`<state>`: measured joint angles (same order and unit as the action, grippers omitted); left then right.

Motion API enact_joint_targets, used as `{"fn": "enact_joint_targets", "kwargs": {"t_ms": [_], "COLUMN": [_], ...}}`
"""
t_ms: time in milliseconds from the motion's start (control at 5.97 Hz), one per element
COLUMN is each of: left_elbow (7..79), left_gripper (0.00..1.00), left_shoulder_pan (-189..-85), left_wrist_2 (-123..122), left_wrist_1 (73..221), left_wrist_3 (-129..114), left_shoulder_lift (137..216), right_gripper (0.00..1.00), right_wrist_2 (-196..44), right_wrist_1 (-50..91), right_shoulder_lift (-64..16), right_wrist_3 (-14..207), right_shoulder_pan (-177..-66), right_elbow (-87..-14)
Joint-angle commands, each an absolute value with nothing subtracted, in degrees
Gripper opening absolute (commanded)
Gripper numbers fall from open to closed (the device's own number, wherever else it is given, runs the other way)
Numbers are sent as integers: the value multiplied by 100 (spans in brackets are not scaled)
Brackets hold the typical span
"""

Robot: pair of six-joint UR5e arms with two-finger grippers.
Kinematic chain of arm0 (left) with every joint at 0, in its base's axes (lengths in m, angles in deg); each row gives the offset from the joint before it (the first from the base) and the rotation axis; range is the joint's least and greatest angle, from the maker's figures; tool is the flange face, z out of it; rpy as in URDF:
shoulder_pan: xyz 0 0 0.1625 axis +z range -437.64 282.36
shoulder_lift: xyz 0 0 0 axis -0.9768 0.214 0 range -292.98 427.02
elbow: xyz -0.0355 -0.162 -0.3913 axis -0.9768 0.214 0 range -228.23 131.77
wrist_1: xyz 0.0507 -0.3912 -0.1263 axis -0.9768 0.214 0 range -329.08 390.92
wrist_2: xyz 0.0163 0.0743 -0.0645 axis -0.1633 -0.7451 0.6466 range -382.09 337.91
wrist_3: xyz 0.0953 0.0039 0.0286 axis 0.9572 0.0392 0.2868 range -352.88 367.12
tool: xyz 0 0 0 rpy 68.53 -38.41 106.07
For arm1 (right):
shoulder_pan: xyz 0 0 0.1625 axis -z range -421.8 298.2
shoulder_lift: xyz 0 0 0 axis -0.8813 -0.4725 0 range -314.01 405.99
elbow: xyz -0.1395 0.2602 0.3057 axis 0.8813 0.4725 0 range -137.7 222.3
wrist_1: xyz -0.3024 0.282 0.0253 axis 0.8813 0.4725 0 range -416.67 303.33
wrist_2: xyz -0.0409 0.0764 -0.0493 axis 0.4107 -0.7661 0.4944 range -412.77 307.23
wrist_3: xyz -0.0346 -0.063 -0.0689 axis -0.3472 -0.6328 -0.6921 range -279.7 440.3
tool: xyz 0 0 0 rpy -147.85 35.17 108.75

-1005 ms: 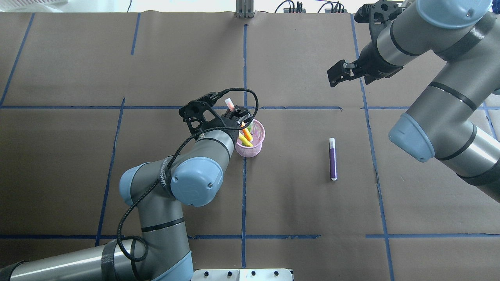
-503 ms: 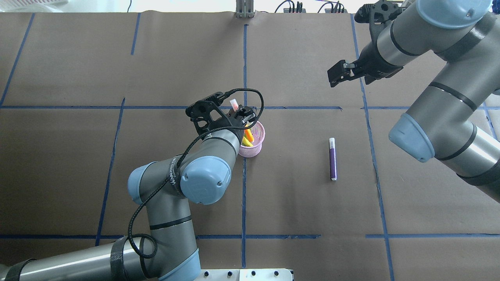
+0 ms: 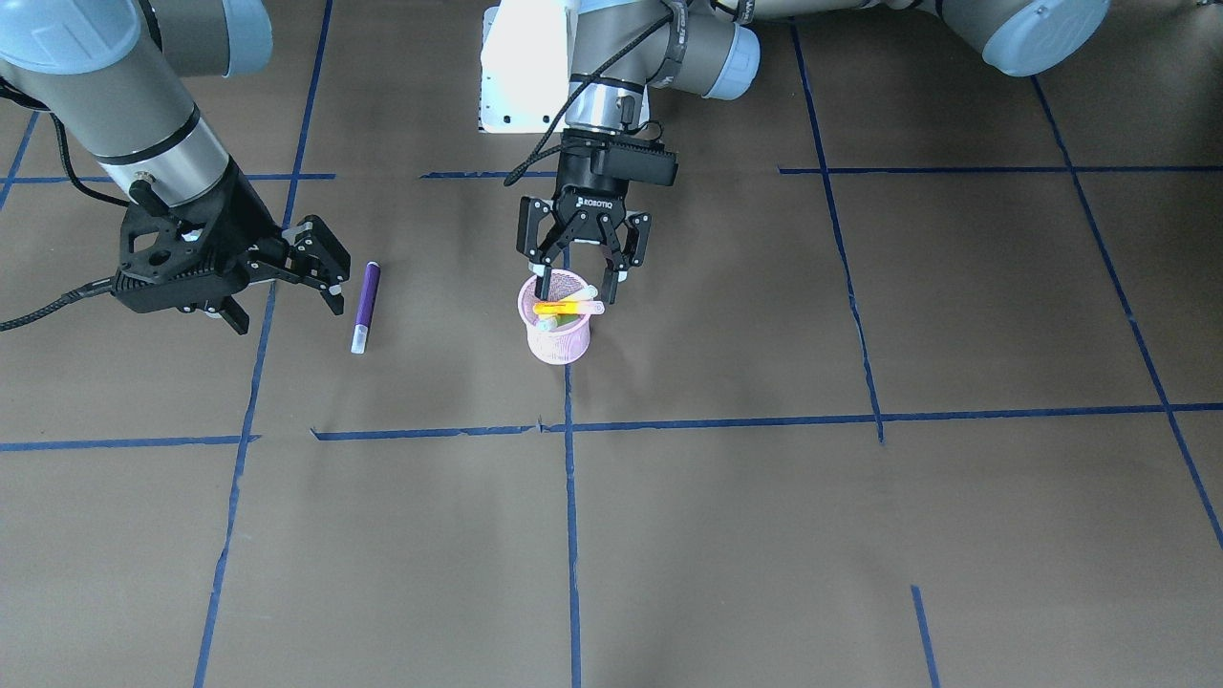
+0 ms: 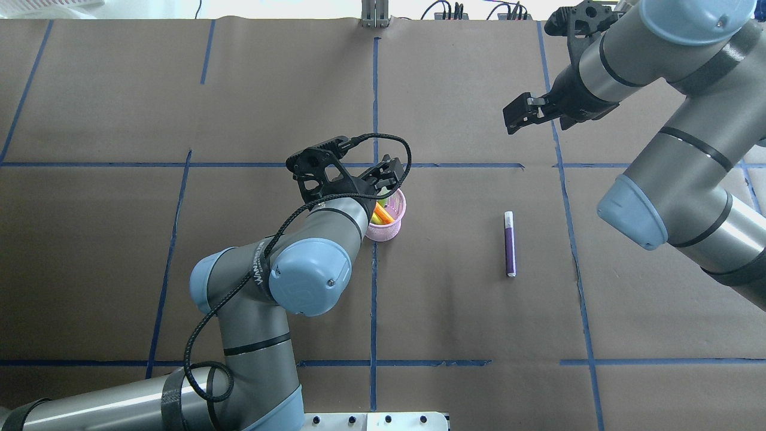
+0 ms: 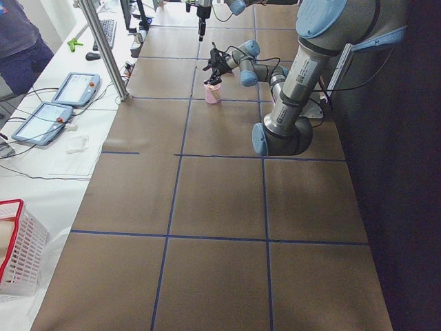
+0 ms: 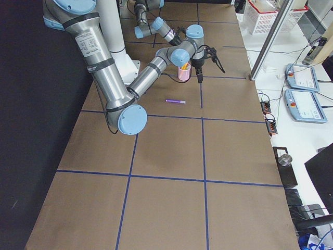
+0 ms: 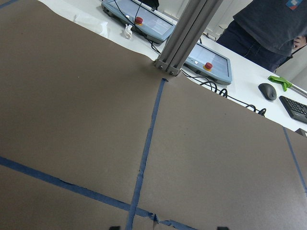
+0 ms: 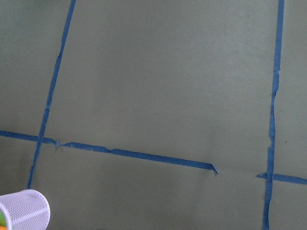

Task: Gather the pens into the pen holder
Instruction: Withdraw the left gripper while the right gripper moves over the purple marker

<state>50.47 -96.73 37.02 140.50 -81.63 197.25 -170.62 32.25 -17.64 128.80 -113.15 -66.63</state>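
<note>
The pink mesh pen holder (image 3: 559,342) (image 4: 394,230) stands near the table's middle. An orange pen (image 3: 564,308) (image 4: 383,214) lies nearly level across its mouth, and a green pen (image 4: 376,219) leans inside beneath it. My left gripper (image 3: 580,283) (image 4: 384,177) hangs open right above the holder, its fingers on either side of the rim and holding nothing. The purple pen (image 3: 364,304) (image 4: 509,244) lies flat on the paper, apart from the holder. My right gripper (image 3: 323,262) (image 4: 518,114) hovers open and empty beside the purple pen's far end.
Blue tape lines (image 4: 373,287) grid the brown paper. An aluminium post (image 7: 184,36), control tablets (image 7: 211,62) and a person (image 7: 271,24) are beyond the table's far edge. A white basket (image 5: 17,252) sits at the table's left end.
My left gripper opened and let go of the orange pen, which dropped into the holder. The left arm shifted slightly right. The right arm and purple pen stayed put.
</note>
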Motion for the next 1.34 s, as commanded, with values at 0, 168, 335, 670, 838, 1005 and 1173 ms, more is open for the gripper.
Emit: {"fn": "enact_joint_targets", "kwargs": {"t_ms": [0,168,335,670,838,1005,1173], "left_elbow": [6122,6284,6295,6304,6304,6304,6304], "left_gripper": [99,99,99,99,99,100,100], "left_shoulder_pan": [-9793,-10047,-10380,-11232,-11392,-11411,-11411], "left_wrist_2": [4841,5536,6413,8138,8441,8452,8461], "left_wrist_1": [12742,12386,12121,12083,12092,12083,12083], "left_wrist_3": [-7325,-6738,-6132,-5058,-4897,-4869,-4869], "left_shoulder_lift": [19588,19570,19474,19061,18982,18981,18981], "right_gripper": [99,99,98,98,98,96,94], "right_wrist_2": [-17037,-17011,-16880,-15932,-15677,-15631,-15631], "right_wrist_1": [3227,3262,3271,3227,3210,3210,3210], "right_shoulder_lift": [-1764,-1764,-1756,-1720,-1746,-1773,-1869], "right_wrist_3": [12960,13039,13822,15050,15000,14973,14964], "right_shoulder_pan": [-11235,-11121,-10902,-10060,-9848,-9776,-9662], "right_elbow": [-6660,-6617,-6616,-6250,-5882,-5774,-5677]}}
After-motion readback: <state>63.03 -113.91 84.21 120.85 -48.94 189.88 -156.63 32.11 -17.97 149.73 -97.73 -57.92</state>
